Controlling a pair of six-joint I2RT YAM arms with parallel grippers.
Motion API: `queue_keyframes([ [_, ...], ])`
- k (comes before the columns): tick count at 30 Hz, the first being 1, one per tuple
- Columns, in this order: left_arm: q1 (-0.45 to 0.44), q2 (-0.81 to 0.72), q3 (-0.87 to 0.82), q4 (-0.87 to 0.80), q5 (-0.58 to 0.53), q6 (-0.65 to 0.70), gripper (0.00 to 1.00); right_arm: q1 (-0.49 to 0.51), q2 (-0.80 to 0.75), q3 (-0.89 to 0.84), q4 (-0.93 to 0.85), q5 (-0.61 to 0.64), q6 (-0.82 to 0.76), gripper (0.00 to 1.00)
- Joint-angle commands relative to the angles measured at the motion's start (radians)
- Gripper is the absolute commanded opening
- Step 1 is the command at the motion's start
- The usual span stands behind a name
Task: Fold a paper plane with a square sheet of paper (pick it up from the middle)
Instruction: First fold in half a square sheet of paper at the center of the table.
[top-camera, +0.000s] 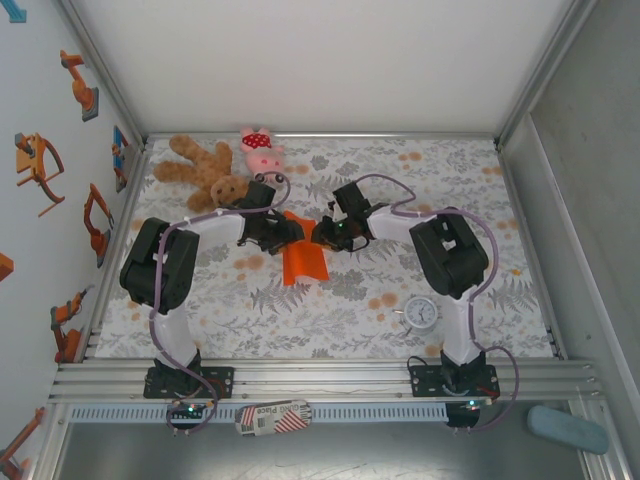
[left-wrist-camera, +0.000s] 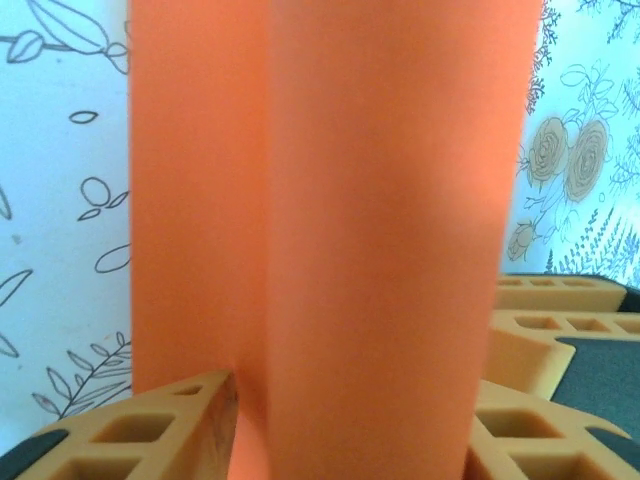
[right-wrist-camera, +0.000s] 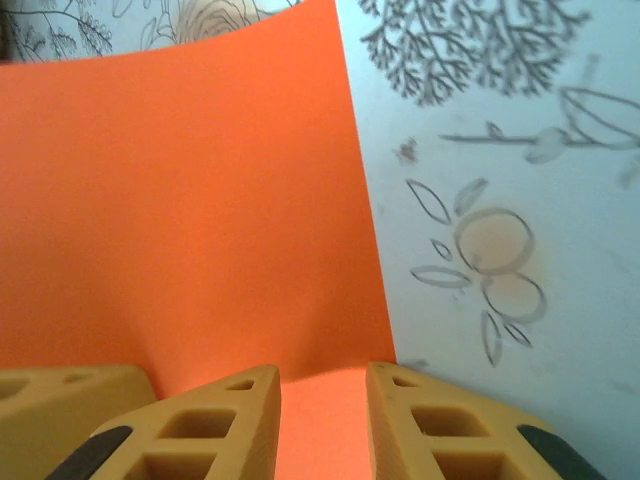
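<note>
The square sheet of paper is bright orange and lies bent on the floral cloth at mid-table, its middle lifted between both grippers. My left gripper comes at that part from the left. In the left wrist view the paper bulges as a curved fold between the left gripper fingers, touching both. My right gripper meets it from the right. In the right wrist view the right gripper has the paper between its narrow-set fingers, and the sheet curves away in front of them.
A brown teddy bear and a pink plush pig lie at the back left. A small white clock sits front right near the right arm's base. The left gripper's tan finger shows beside the right one.
</note>
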Motion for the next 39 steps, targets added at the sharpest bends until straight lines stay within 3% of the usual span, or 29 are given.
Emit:
queue_keyframes([
  [1,-0.001,-0.079,0.033,-0.029,-0.018,0.063,0.44,-0.022,-0.128,-0.048,-0.010,0.078,-0.034,0.29],
  [6,0.007,-0.154,0.029,0.002,0.030,0.100,0.36,-0.087,-0.281,-0.139,0.077,0.057,-0.052,0.35],
  [9,0.022,-0.206,0.026,0.041,0.107,0.088,0.34,-0.133,-0.338,-0.184,0.174,-0.040,-0.029,0.46],
  [13,0.056,-0.261,0.025,0.136,0.245,0.007,0.33,-0.152,-0.359,-0.202,0.327,-0.200,0.035,0.62],
  [18,0.093,-0.293,0.019,0.269,0.379,-0.121,0.32,-0.153,-0.332,-0.233,0.575,-0.311,0.189,0.72],
  [21,0.106,-0.305,0.006,0.335,0.429,-0.158,0.32,-0.147,-0.315,-0.231,0.654,-0.350,0.241,0.74],
  [27,0.117,-0.311,-0.012,0.358,0.465,-0.155,0.31,-0.117,-0.305,-0.200,0.555,-0.345,0.182,0.74],
  [39,0.128,-0.291,-0.015,0.386,0.495,-0.167,0.30,-0.082,-0.305,-0.170,0.571,-0.390,0.182,0.69],
])
